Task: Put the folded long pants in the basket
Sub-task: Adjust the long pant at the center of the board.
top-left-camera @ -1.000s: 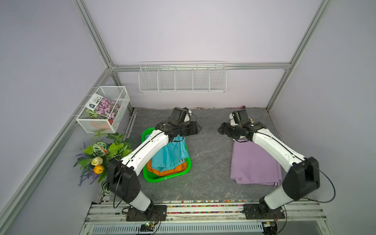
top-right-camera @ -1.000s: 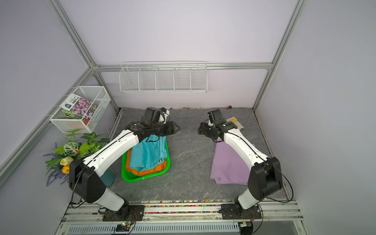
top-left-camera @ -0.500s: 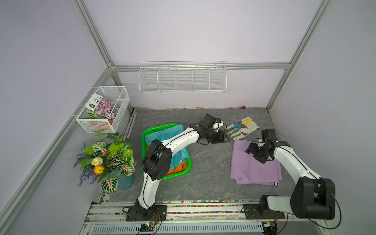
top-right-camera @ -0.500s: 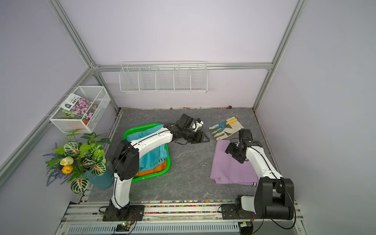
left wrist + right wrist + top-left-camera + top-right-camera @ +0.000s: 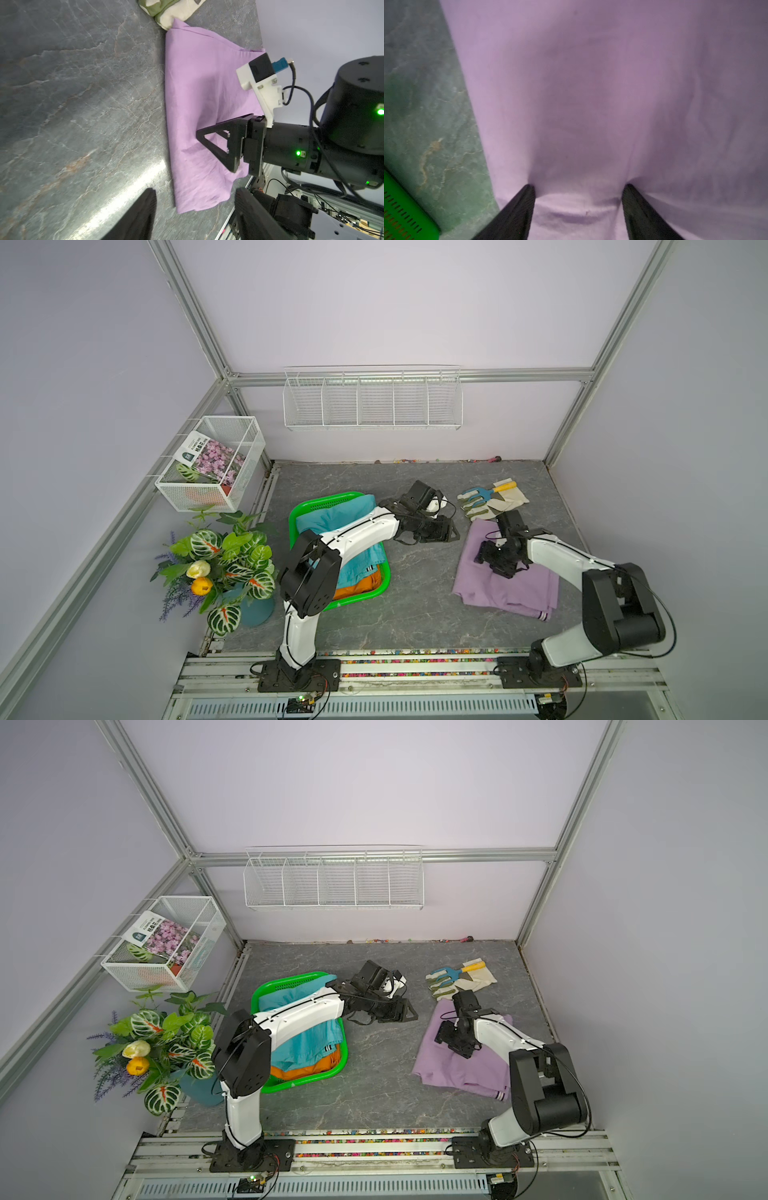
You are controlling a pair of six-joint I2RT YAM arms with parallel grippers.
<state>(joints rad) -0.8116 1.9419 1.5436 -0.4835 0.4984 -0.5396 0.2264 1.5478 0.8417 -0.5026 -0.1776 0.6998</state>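
Moved over the last second: left arm swung to the right, still reaching over the basket (image 5: 357, 598); right gripper (image 5: 579, 187) brought from the upper edge of the lilac pants (image 5: 511, 593) down onto their left half.

Lilac pants are laid flat on the table (image 5: 415, 614), right of centre in both top views, well apart from the basket. Right gripper is seen spread, both tips pressed into the cloth with a fold bulged between them; nothing pinched yet. Left gripper (image 5: 451, 531) is also spread and empty, held over bare table between basket and lilac pants.

Progress, as judged: two of three done. Teal pants (image 5: 328, 518) are stacked on orange pants (image 5: 357, 587) in the basket, left of centre. Still to be done: lilac pants pinched, lifted, carried left, dropped on the stack.

Around: gloves (image 5: 494, 508) with a fork (image 5: 484, 491) on top, apparently touching the upper corner of the lilac pants; could be snagged. Left arm is stretched over the basket, so the drop zone is likely blocked until it is pulled back. Plant (image 5: 220, 556) at far left, not in play.
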